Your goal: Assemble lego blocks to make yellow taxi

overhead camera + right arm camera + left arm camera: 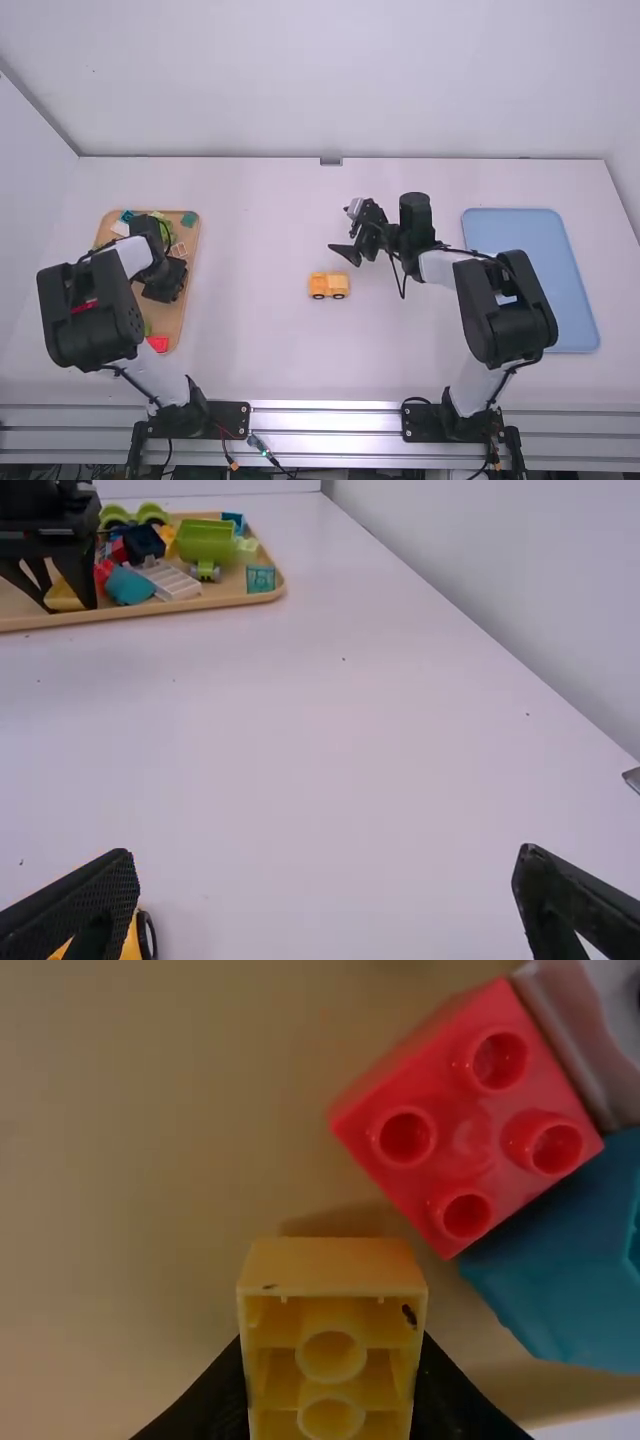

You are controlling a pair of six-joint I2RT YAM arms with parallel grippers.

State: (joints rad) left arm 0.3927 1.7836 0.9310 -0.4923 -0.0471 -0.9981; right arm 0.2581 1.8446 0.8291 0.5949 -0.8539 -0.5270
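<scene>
Fingers of your left gripper point(165, 284) are clamped on a yellow block point(332, 1275), its hollow underside facing the wrist camera, at the wooden tray point(190, 250). Just beside it, a red four-stud block point(470, 1120) sits against a teal piece point(565, 1260). Out on the white table point(260, 350), you have a yellow toy vehicle point(328, 286) near your right gripper point(340, 229), whose fingers stand wide apart.

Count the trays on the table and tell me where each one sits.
2: a wooden tray on the left side, under the left gripper, and a blue tray on the right side.
</scene>
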